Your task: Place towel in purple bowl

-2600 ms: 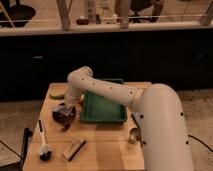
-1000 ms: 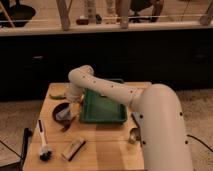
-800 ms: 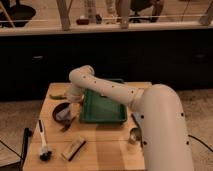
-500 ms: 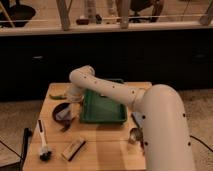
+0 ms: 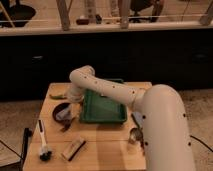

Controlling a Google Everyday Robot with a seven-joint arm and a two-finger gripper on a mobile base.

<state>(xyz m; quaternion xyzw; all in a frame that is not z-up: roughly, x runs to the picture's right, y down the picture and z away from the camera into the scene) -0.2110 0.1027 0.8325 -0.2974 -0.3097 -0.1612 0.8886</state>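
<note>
The gripper (image 5: 70, 105) of the white arm (image 5: 116, 93) hangs over the dark purple bowl (image 5: 56, 111), left of the green tray (image 5: 103, 119). The towel (image 5: 65, 116) in it is pale grey-blue.

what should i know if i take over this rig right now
Gripper: low over the far rim of the purple bowl, just left of the green tray.
Towel: appears to lie inside the purple bowl.
Done: the towel looks placed.
Left: check that the towel is free of the gripper, then lift the arm away.
</note>
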